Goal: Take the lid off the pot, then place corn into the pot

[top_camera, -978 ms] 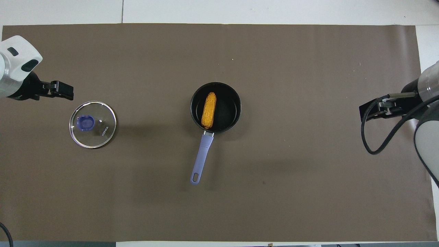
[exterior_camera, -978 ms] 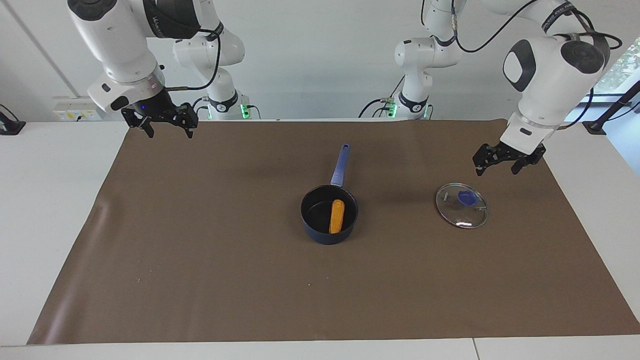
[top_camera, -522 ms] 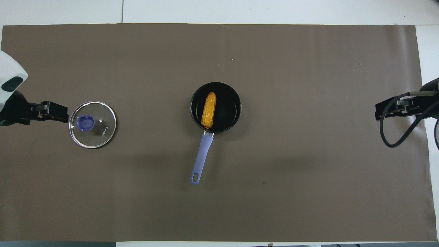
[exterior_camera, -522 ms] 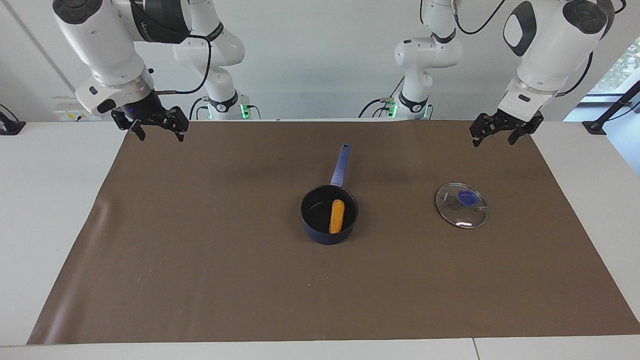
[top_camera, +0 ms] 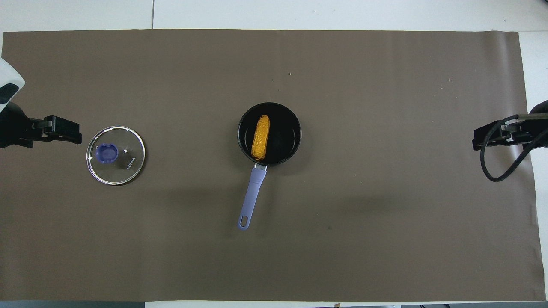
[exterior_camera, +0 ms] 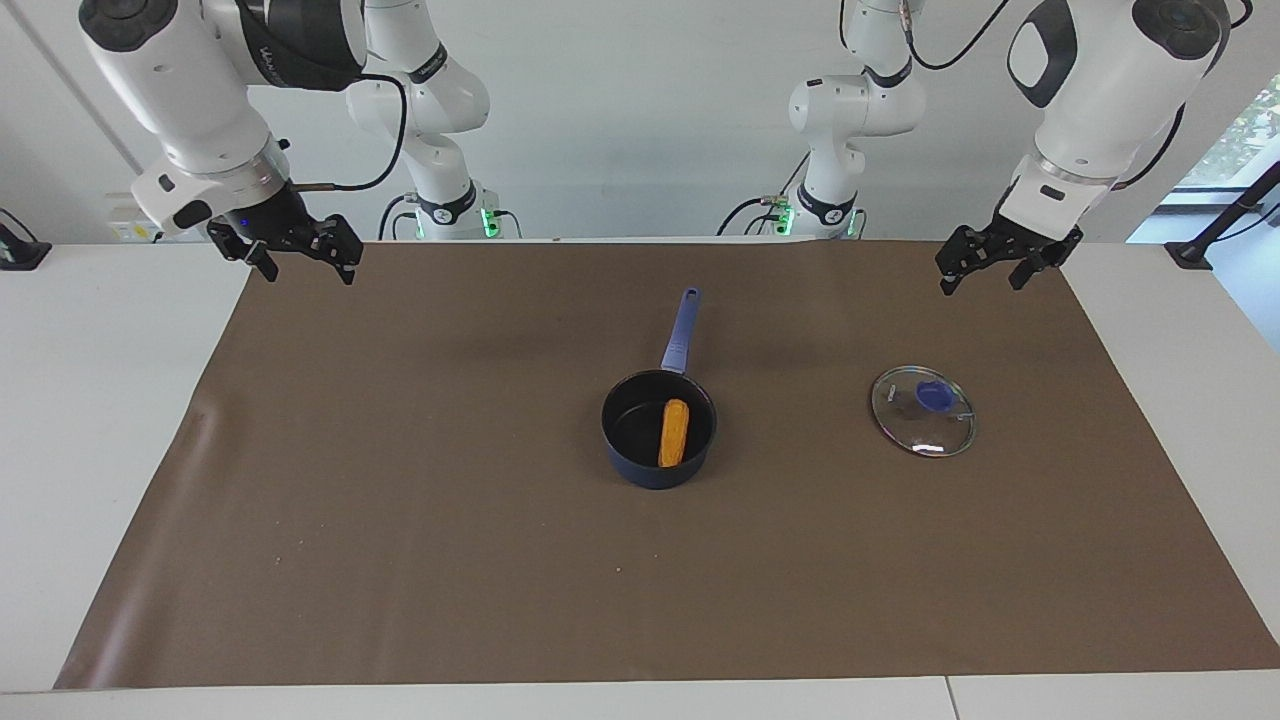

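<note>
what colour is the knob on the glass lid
Blue-purple, on the round clear glass lid with a metal rim; clearest in the overhead view.

The corn (exterior_camera: 673, 432) lies in the pot (exterior_camera: 658, 428), the lid (exterior_camera: 923, 411) flat beside it, both tools raised.

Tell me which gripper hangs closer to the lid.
The left gripper, up over the mat's edge at the lid's end. The right gripper hangs at the other end, with the pot between.
</note>
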